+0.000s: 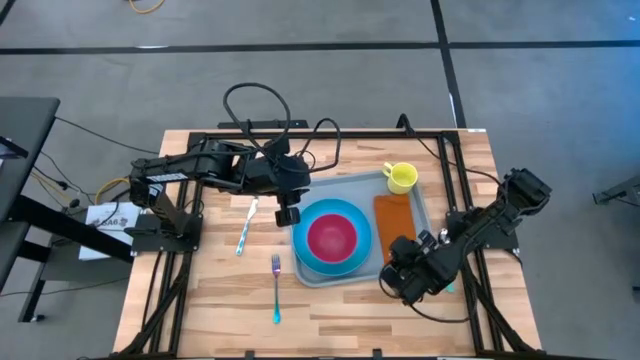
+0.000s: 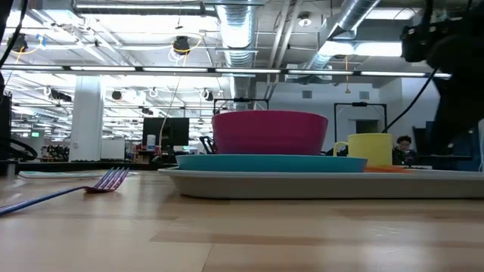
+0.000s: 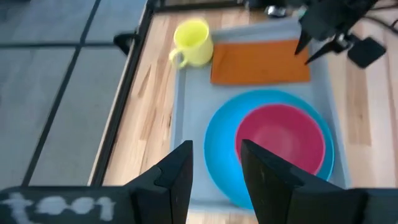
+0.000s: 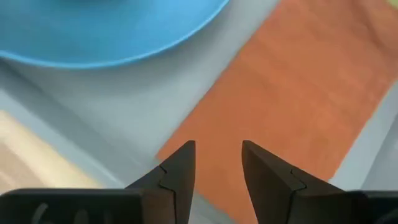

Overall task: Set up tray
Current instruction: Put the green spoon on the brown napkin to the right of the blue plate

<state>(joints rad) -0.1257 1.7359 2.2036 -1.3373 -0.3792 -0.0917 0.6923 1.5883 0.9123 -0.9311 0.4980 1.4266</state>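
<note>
The pale grey-blue tray (image 1: 345, 186) lies right of the table's middle. It carries a blue plate (image 1: 300, 245) with a pink bowl (image 1: 332, 237), an orange napkin (image 1: 392, 215) and a yellow mug (image 1: 400, 177) at its far right corner. My left gripper (image 1: 287, 213) is open and hangs by the tray's left rim (image 3: 180, 118). My right gripper (image 1: 400, 255) is open just above the napkin's near end (image 4: 261, 124). In the right wrist view its fingertips frame that end, and no touch shows.
A knife (image 1: 247, 225) with a blue handle lies left of the tray, under the left arm. A fork (image 1: 276, 285) lies nearer the near edge; it also shows in the low view (image 2: 106, 181). Bare wood lies on the near left. Black frame rails border the table.
</note>
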